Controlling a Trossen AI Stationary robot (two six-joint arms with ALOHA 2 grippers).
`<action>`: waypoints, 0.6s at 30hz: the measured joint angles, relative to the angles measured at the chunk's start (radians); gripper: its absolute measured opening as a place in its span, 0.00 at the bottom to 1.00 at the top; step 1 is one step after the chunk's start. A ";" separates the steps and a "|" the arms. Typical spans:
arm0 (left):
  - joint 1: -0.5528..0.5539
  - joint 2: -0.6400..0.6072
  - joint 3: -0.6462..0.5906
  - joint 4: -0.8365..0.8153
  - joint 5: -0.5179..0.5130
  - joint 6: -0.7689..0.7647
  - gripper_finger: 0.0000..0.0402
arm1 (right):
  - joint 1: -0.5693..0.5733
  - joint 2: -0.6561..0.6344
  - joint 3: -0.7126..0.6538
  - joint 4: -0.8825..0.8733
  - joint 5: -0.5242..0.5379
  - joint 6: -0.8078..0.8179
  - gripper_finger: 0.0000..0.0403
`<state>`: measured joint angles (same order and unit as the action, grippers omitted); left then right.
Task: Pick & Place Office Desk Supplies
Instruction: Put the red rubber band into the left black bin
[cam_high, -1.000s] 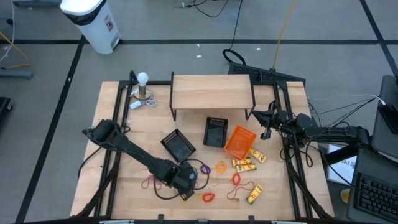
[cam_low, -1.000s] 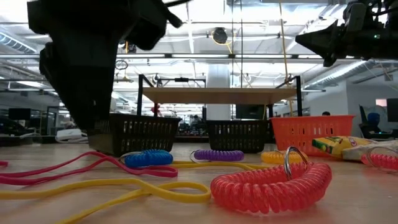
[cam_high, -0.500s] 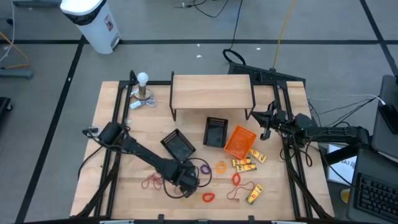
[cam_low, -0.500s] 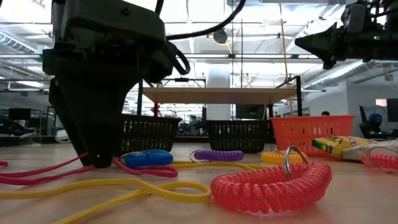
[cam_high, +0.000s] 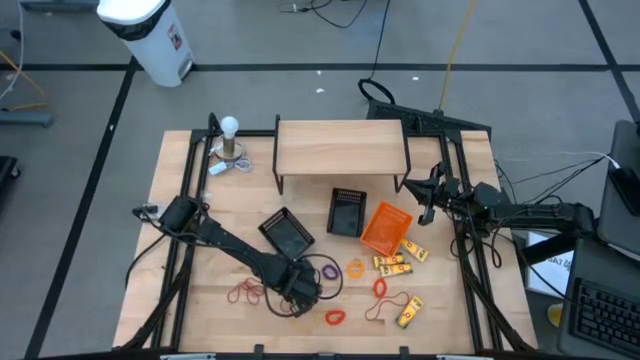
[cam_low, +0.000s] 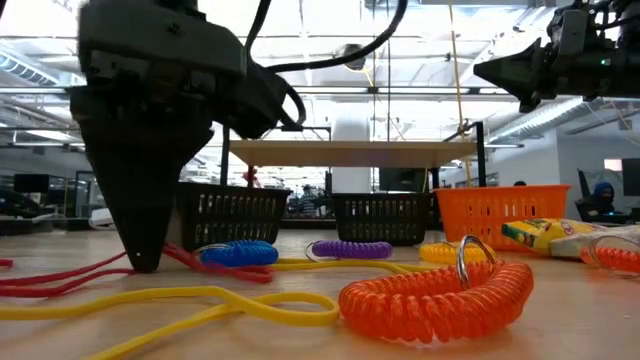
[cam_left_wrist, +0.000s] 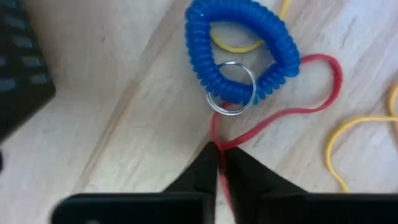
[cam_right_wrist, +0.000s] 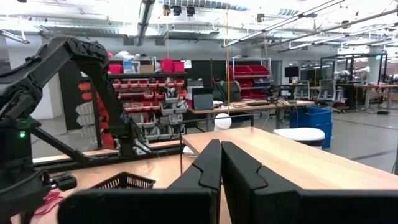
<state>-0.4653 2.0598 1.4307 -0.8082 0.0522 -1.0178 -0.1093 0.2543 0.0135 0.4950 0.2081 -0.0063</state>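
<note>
Down at the front of the wooden table (cam_high: 190, 180), the left gripper (cam_left_wrist: 217, 163) stands with its fingertips pressed to the surface, its two dark fingers drawn nearly together and pinching a thin red rubber-band loop (cam_left_wrist: 292, 106) between them. That red loop runs out from the fingertips and curves past a blue coiled plastic wrist band with a small metal key ring (cam_left_wrist: 239, 46), which lies just beside the gripper, the ring touching the red strand. A thin yellow rubber-band loop (cam_left_wrist: 354, 134) lies near the blue coil on its far side. In the low view the left gripper (cam_low: 145, 250) tapers to a point on the table, with the red loop (cam_low: 60, 280) trailing away from the blue coil (cam_low: 238, 254). An orange-red coiled band (cam_low: 435, 295) lies well apart from the blue coil, nearer the camera.

The right gripper (cam_high: 428, 212) waits in the air beyond the orange plastic tray (cam_high: 384, 228), fingers clenched on nothing.
</note>
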 joint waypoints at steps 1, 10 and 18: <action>0.000 0.000 0.000 -0.001 0.006 0.006 0.03 | 0.000 0.000 0.000 0.000 0.000 -0.001 0.00; -0.017 -0.081 0.039 -0.008 0.019 0.084 0.01 | 0.000 0.000 0.000 0.001 0.000 -0.002 0.00; -0.056 -0.370 0.041 -0.107 -0.288 0.092 0.00 | 0.000 0.000 0.000 0.002 0.000 -0.001 0.00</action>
<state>-0.5215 1.6901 1.4713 -0.9152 -0.2359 -0.9262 -0.1093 0.2543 0.0133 0.4969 0.2084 -0.0078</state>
